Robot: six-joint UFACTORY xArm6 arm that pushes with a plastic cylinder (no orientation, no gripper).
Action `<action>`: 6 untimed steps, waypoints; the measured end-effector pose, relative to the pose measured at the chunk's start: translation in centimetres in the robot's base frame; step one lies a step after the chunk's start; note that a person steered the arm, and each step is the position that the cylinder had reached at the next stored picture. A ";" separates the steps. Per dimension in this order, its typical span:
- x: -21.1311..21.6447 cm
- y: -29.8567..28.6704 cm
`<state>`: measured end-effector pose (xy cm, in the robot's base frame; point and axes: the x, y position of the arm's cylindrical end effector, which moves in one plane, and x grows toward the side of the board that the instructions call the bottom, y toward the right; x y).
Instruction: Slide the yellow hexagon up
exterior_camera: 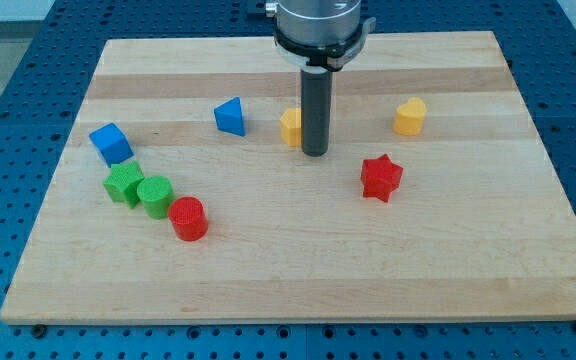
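Your rod comes down from the view's top centre, and my tip point(314, 153) sits on the wooden counter point(298, 270), just to the view's right of the yellow hexagon point(290, 126). The rod covers the hexagon's right side, so you can't tell whether they touch or only stand beside each other. There's no hand on this rig, only the bare rod, so nothing is grasped or clenched.

The yellow hexagon sits a little above the counter's middle, slightly left of centre. Blue triangular block point(230, 116) is near it on the view's left, apart from it. Yellow heart-like block point(409, 116) is well off to the view's right at about the same height. Red star point(380, 178) lies below and right of the tip, clear of it.

At the view's left: blue cube point(110, 143) close to the counter's left edge, green star point(123, 184) just below it, green cylinder point(154, 195) touching or nearly touching the green star's right side, red cylinder point(188, 219) just below and right of the green cylinder.

Blue perforated bench point(28, 60) shows around the counter.
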<state>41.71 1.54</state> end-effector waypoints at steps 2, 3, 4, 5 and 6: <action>3.5 -1.1; 4.3 -1.5; 2.2 -1.4; 0.2 -1.3; -0.8 -1.3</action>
<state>40.92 0.19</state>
